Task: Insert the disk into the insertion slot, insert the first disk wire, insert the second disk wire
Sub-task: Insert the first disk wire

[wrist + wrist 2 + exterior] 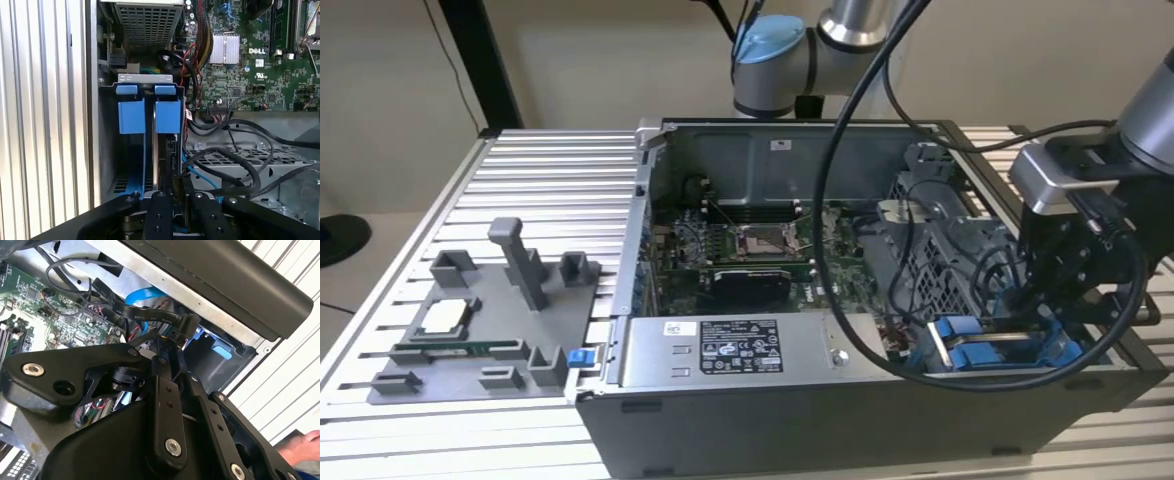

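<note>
Disk (156, 160) on edge, down in the insertion slot (107, 145), blue carrier tabs (167, 116) up at its rim, near a corner of the computer case (854, 420) at the exterior view's right. Tool (174, 357) just above that slot, fingers (162, 390) drawn narrow and pinched on the plug (186, 325) of a black disk wire (150, 315), flat cable running off over the motherboard (250, 65). Thin blue cable (145, 295) looped behind the plug. Grey power-supply box (720, 350) along the case's front wall, toward the exterior view's left of the slot. Grey parts fixture (467, 330) on the slatted counter (547, 190), right beside the case. Person's hand (300, 447) beyond the case, over the slats, in the second wrist view.
</note>
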Tool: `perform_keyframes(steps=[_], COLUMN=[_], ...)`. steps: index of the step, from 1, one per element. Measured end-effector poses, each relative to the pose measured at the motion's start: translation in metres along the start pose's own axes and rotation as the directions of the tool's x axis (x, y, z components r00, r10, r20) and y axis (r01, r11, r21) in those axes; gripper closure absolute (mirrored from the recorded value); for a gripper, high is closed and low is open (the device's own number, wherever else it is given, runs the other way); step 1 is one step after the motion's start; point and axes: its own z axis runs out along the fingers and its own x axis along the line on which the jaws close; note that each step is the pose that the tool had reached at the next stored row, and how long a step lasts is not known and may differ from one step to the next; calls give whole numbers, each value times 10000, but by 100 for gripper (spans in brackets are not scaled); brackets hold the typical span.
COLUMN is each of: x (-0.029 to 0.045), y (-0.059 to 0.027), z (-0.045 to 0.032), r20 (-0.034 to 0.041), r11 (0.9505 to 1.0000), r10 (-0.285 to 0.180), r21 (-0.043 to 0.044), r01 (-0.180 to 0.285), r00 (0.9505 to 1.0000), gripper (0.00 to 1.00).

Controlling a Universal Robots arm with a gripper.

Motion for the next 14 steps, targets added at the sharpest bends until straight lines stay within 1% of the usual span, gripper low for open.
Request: perform_keyframes(steps=[4,6,8,9,11,14], x=[4,7,8,8,8,7], y=[0,0,0,0,0,0], z=[49,90,97,99,110,95], r20=[-23,-8,-1,-1,21,-4], r11=[10000,10000,10000,10000,10000,10000], r10=[0,0,0,0,-1,-1], r21=[3,2,2,2,3,2], r01=[0,0,0,0,1,1], r00=[10000,10000,10000,10000,10000,10000], gripper=[100,100,100,0,0,0])
